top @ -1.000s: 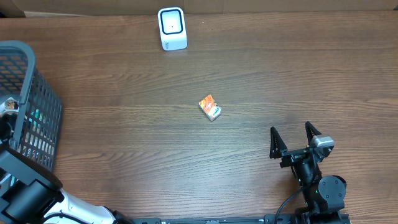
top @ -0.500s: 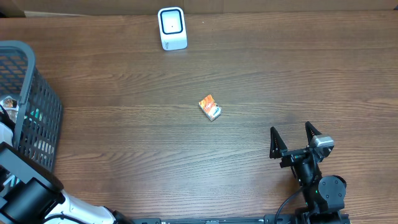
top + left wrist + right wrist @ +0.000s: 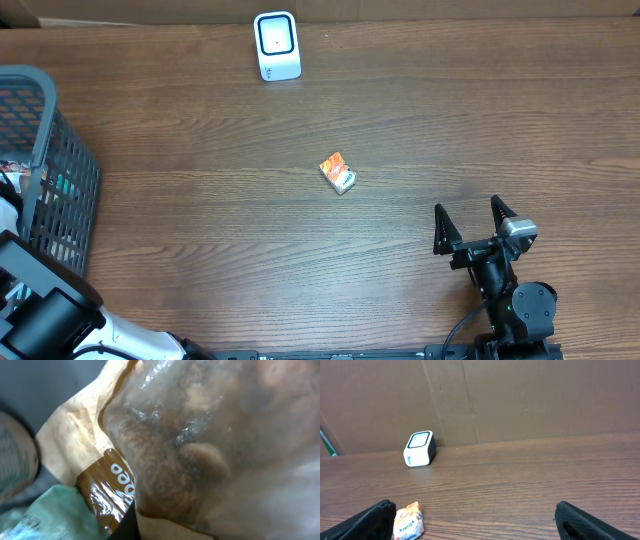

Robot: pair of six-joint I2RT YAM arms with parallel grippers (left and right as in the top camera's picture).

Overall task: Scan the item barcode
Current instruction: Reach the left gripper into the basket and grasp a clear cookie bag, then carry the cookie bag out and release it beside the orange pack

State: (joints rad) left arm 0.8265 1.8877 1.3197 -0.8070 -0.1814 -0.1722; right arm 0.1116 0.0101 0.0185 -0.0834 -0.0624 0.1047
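Wood-grain surface (image 3: 400, 120) fills the overhead view, with a cardboard wall along its far edge. At the left edge stands a grey mesh basket (image 3: 62, 190), the largest thing on it. The left arm (image 3: 45, 310) reaches into the basket from the near side. Its tool is hidden down among the goods and clenched, and whether it grips anything cannot be told.

The left wrist view is pressed up against a clear plastic bag (image 3: 210, 435) of brown, lumpy contents. The bag has a cream backing and a brown band (image 3: 107, 490) printed with white rounded characters too cut off to read. A pale green packet (image 3: 45, 510) lies below and beside it, its print blurred.

The right tool (image 3: 466, 205) sits near the right front corner, fingers spread wide and released, grasping nothing.

A white scanner (image 3: 277, 45) stands at the far edge, left of centre, its dark window facing up and forward. An orange and white packet (image 3: 338, 173) lies alone near the middle of the surface, well apart from both scanner and basket. Its lettering is too small to read.
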